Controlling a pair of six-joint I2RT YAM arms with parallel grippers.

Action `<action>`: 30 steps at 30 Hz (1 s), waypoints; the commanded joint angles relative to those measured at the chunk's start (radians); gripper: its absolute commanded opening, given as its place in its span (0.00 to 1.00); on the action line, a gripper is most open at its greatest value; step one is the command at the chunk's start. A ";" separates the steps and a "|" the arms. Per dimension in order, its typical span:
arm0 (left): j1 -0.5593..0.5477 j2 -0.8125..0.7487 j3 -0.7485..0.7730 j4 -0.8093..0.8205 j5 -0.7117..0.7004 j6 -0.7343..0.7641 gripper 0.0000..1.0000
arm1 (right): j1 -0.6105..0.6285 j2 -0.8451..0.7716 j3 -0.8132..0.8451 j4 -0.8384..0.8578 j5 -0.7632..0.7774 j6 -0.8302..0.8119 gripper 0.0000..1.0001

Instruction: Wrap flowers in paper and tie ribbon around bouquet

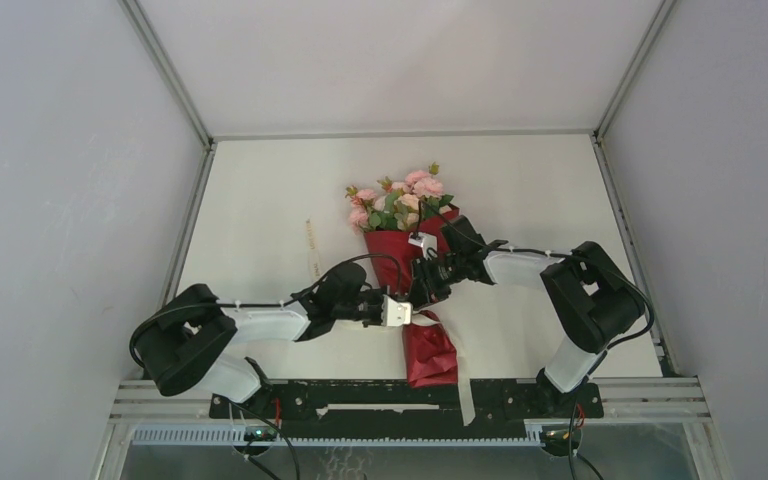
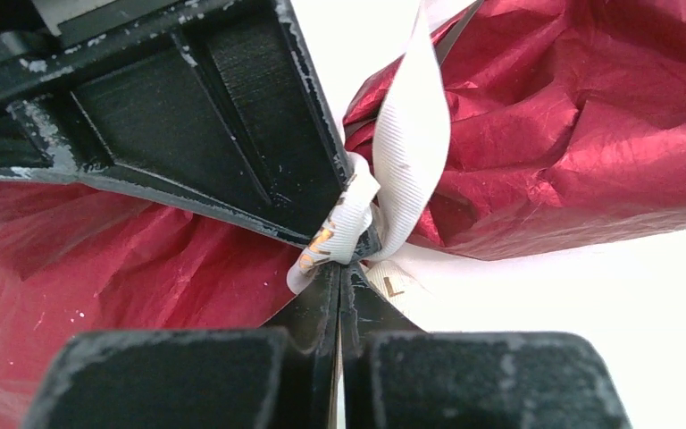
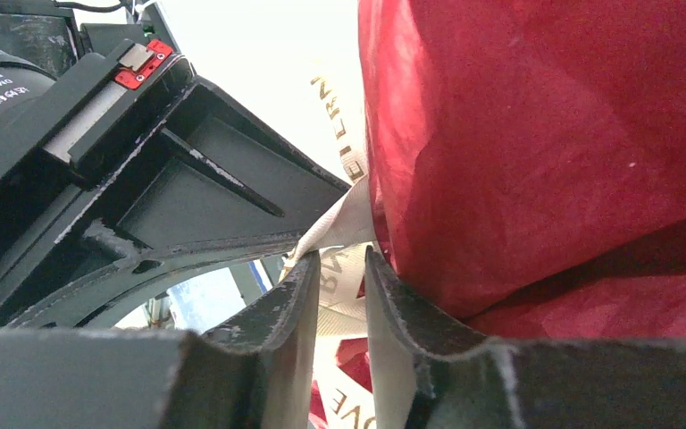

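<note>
One bouquet (image 1: 400, 245) lies midway on the table (image 1: 530, 190), flowers (image 1: 400, 198) at the far end, red paper (image 1: 430, 350) tail twd the near edge. I've got the ribbon (image 2: 411, 134) crossing the pinched waist of the wrap, w/ a loose end trailing off twd the near edge. L gripper (image 2: 341, 268) is at that waist from the left, jaws closed tight on a ribbon fold right against the paper. R gripper (image 3: 339, 268) is in from the right, just beside it, jaws parted a bit w/ ribbon passing btwn them and paper touching one finger. The ribbon's other end (image 1: 312, 250) lies left of the bouquet.
</note>
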 commanded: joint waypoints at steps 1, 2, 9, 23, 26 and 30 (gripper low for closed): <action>0.007 -0.005 0.026 0.049 0.003 -0.046 0.00 | 0.008 -0.012 -0.001 0.021 0.008 -0.010 0.36; 0.007 -0.003 0.027 0.050 0.007 -0.048 0.00 | 0.011 -0.012 -0.001 0.025 0.015 -0.007 0.36; 0.007 0.002 0.034 0.061 0.002 -0.052 0.00 | 0.027 -0.015 -0.001 0.021 0.074 -0.005 0.39; 0.008 -0.001 0.038 0.084 -0.034 -0.085 0.00 | 0.054 -0.051 -0.001 -0.024 0.139 -0.020 0.08; 0.008 -0.011 0.032 0.064 -0.015 -0.073 0.00 | 0.041 -0.079 -0.001 -0.030 0.161 -0.019 0.00; 0.011 -0.055 0.020 -0.015 0.039 0.009 0.00 | 0.027 -0.114 -0.001 -0.045 0.196 -0.023 0.00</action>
